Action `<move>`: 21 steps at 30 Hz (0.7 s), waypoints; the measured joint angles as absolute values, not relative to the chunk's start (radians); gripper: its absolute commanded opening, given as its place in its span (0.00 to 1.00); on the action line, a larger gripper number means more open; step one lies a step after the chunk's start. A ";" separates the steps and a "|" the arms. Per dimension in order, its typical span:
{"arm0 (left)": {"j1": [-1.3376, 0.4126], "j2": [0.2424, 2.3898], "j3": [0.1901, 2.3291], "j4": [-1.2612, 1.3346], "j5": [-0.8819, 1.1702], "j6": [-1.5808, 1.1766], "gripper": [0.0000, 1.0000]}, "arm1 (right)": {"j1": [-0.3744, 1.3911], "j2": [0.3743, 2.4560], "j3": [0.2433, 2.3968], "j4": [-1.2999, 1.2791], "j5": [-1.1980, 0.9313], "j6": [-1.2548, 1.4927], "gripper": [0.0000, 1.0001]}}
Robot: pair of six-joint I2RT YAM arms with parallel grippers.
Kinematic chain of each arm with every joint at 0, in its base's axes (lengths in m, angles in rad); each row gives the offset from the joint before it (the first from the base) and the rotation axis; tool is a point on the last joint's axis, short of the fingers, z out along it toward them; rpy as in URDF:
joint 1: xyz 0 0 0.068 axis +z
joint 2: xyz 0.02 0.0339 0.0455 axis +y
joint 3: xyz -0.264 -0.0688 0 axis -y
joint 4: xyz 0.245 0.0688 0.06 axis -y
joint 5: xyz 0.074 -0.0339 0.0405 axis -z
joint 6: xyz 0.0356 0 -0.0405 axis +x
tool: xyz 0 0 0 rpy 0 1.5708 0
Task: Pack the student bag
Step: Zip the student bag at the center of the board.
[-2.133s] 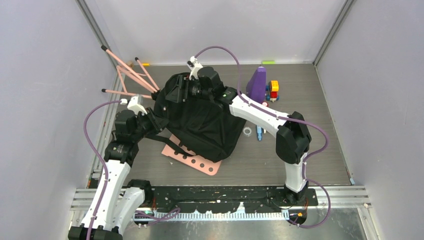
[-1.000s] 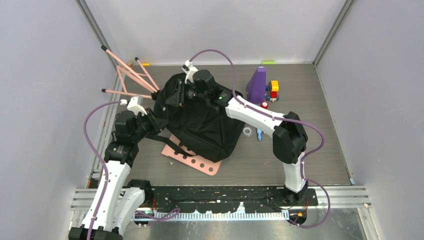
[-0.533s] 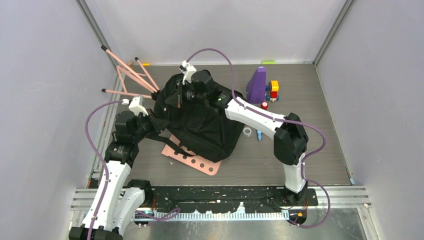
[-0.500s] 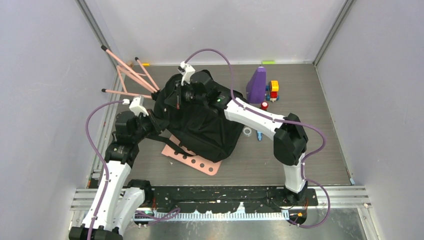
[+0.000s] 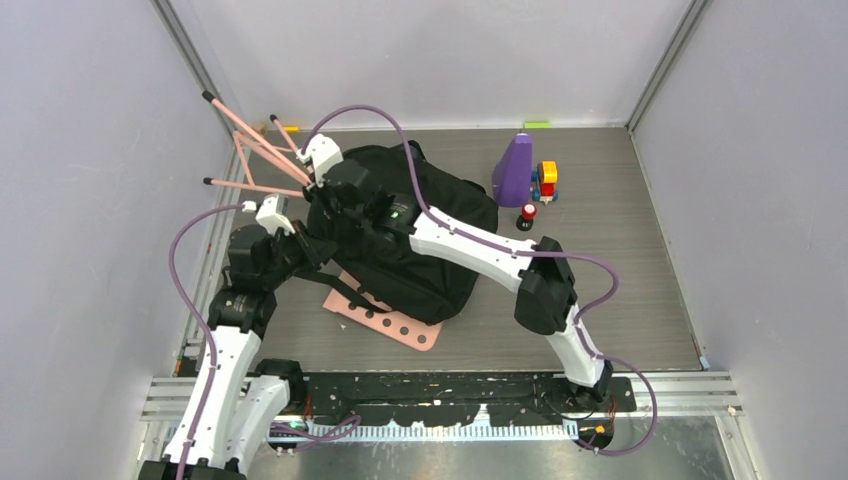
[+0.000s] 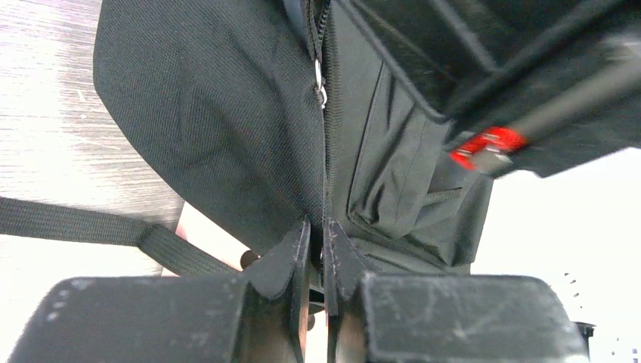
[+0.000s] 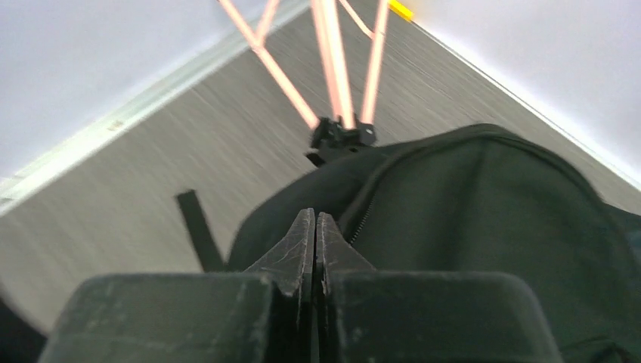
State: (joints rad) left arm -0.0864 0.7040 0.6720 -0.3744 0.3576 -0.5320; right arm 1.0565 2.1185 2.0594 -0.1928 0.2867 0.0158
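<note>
- Top external: the student bag lay left of the table middle, its near edge on a pink perforated board, with both arms at its left end.
- The left gripper had its jaws pinched almost together on the bag's fabric, right on the zipper line. A metal zipper pull sat further up that line, apart from the jaws.
- The right gripper had its jaws pressed fully together over the bag's far-left edge. We could not tell if anything was between them.
- We judged this as zipper work, left bracing and right on the track. Opening or closing was unclear.
- The next move likely calls for a taut left pinch while the right follows the curve.
- A purple object and toy blocks sat close by, outside the bag.
- The right arm hid the bag's opening and contents. We could not identify a blurred red patch.
</note>
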 measured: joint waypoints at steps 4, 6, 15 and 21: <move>-0.084 0.665 0.638 -0.364 0.341 -0.577 0.00 | 1.063 2.156 2.067 -0.198 0.398 -0.083 0.01; -0.084 0.644 0.617 -0.354 0.339 -0.595 0.00 | 1.070 2.165 2.083 -0.198 0.437 -0.123 0.01; -0.091 0.641 0.722 -0.564 0.339 -0.549 0.62 | 1.058 2.075 1.951 -0.110 0.433 -0.125 0.01; -0.093 0.764 1.017 -0.723 0.213 -0.444 0.65 | 1.025 1.851 1.672 -0.044 0.390 0.027 0.01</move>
